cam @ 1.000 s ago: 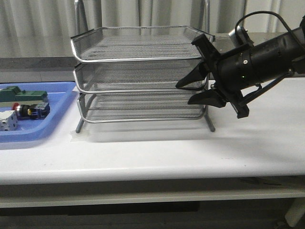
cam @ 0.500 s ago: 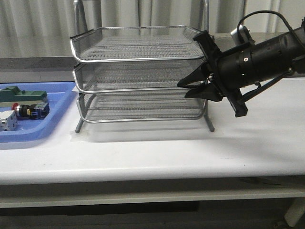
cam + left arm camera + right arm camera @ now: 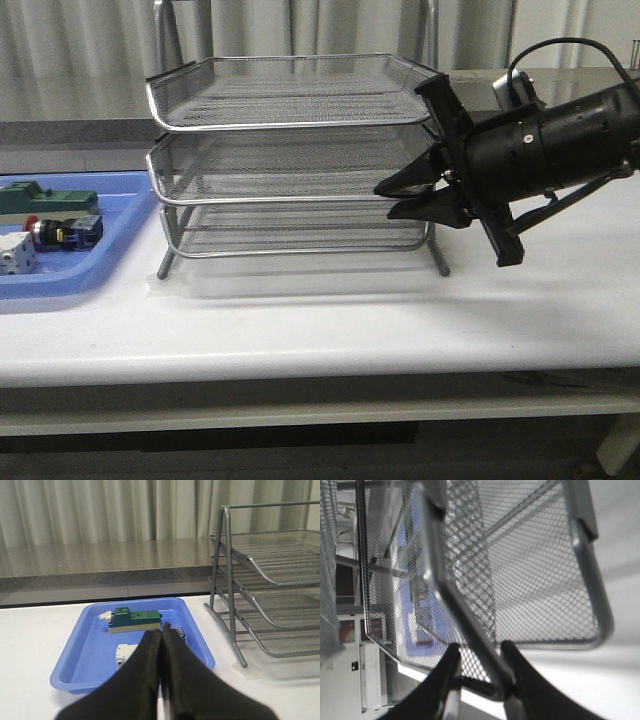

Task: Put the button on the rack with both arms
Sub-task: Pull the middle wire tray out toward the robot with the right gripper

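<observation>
With my right end effector clenched on the rack's middle tray rim, I feared a skewed pull would drag the whole frame across the counter.

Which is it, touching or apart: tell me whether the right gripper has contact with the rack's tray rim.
Touching. The right wrist view shows the right gripper straddling the rack's silver rim wire, the bar pressed against one finger with no gap visible.

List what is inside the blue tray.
The blue tray holds the red-capped button, a green block and a white block. In the left wrist view the pincer covers the button.
</observation>
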Tool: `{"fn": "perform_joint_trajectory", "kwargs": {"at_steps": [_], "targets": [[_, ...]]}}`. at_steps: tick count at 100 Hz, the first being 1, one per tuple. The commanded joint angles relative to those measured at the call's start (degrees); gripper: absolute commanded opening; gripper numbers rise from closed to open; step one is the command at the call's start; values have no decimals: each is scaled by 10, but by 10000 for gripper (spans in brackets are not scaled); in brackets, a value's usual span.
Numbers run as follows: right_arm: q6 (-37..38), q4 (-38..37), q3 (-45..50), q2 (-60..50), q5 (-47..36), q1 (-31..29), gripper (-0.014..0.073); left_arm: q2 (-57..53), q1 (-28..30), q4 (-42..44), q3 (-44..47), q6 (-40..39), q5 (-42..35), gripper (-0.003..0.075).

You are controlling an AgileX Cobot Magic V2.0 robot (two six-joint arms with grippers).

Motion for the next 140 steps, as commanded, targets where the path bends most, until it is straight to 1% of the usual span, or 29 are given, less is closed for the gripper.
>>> {"fn": "perform_joint_trajectory", "kwargs": {"at_steps": [1, 55, 96, 128, 140], "targets": [[-21, 42, 18, -24, 33, 2, 50, -19, -3, -4, 31, -4, -42, -21], [-66, 41, 121, -27, 104, 2, 50, -19, -3, -4, 31, -4, -42, -21], [-109, 42, 204, -27, 132, 2, 50, -19, -3, -4, 31, -4, -42, -21], [-140, 48, 248, -27, 143, 2, 50, -19, -3, -4, 31, -4, -42, -21], [-147, 54, 250, -27, 143, 2, 52, -19, -3, -4, 31, -4, -42, -21]]}}
